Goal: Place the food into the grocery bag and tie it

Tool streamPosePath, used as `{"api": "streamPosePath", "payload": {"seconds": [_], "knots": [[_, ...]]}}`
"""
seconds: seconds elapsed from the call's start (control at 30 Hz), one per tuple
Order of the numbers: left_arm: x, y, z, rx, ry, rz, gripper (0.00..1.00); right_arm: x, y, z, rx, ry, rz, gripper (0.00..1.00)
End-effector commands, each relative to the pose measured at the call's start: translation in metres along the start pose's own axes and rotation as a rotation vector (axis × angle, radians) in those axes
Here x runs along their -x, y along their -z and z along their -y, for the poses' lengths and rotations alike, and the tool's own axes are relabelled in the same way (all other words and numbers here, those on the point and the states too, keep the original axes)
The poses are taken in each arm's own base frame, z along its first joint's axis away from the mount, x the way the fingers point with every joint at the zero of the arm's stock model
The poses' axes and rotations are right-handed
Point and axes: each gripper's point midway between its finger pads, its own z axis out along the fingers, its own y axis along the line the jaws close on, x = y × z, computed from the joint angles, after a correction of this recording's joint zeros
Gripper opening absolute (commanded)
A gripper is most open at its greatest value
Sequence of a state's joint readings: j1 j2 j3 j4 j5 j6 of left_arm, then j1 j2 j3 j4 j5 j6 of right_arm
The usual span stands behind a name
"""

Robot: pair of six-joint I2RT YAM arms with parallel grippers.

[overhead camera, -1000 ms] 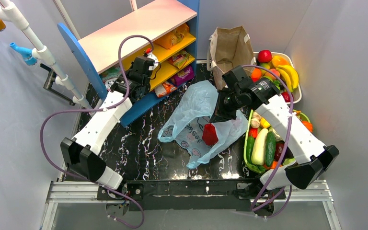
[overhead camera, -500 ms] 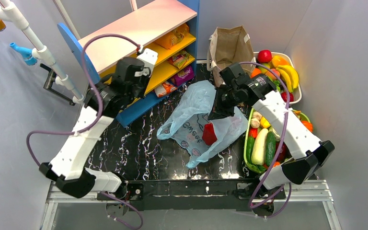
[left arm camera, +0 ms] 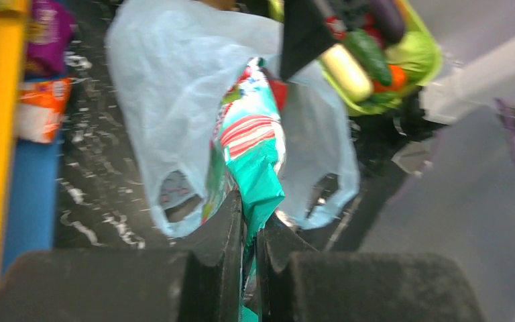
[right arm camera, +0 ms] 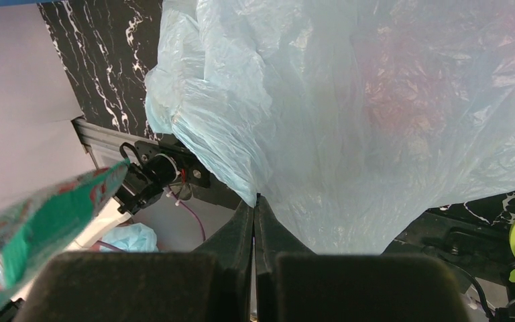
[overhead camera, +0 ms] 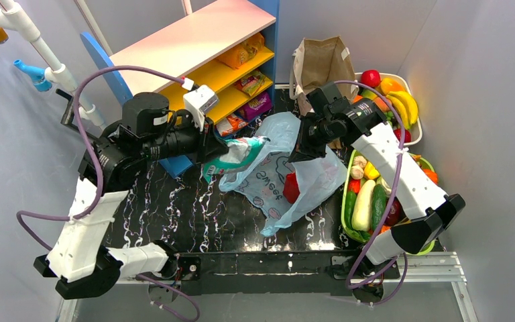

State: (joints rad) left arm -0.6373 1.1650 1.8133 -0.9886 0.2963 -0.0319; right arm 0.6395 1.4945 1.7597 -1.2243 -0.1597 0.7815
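Middle of the table (overhead camera: 188,208), a little right of centre: crumpled grocery bag (overhead camera: 275,168), with one snack packet (overhead camera: 294,188) inside, toward its right side. At the bag's left edge, raised off the tabletop: second snack packet (overhead camera: 240,151), pinched in the left gripper (left arm camera: 249,231) reaching in from the left. At the bag's far-right edge: right gripper (right arm camera: 253,204), clamped on the plastic. Behind and left of the bag: shelf unit (overhead camera: 188,43), further packets (overhead camera: 241,54) on its shelves. Behind the bag, at the table's far edge: upright paper bag (overhead camera: 322,67). Right of that: tray of fruit (overhead camera: 418,117). Nearer than the tray, just beside the grocery bag's right side: basket of vegetables (overhead camera: 344,194).
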Motion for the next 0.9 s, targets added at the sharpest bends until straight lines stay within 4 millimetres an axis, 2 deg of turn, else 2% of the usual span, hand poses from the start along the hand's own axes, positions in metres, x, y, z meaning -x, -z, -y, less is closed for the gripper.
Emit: {"api": "streamPosePath", "payload": {"seconds": [0.0, 0.13, 0.27, 0.57, 0.87], "knots": [[0.001, 0.018, 0.057, -0.294, 0.068, 0.017, 0.00, 0.011, 0.007, -0.008, 0.027, 0.016, 0.036, 0.01], [-0.018, 0.012, 0.075, -0.416, 0.135, -0.024, 0.00, 0.012, 0.007, -0.010, 0.034, 0.015, 0.037, 0.01], [-0.035, 0.004, 0.086, -0.470, 0.208, -0.084, 0.00, 0.014, 0.007, -0.013, 0.042, 0.016, 0.038, 0.01], [-0.065, -0.037, 0.066, -0.362, 0.252, -0.091, 0.00, 0.018, 0.009, -0.019, 0.054, 0.016, 0.041, 0.01], [-0.083, -0.080, 0.041, -0.247, 0.257, -0.064, 0.00, 0.019, 0.011, -0.021, 0.062, 0.015, 0.042, 0.01]]}}
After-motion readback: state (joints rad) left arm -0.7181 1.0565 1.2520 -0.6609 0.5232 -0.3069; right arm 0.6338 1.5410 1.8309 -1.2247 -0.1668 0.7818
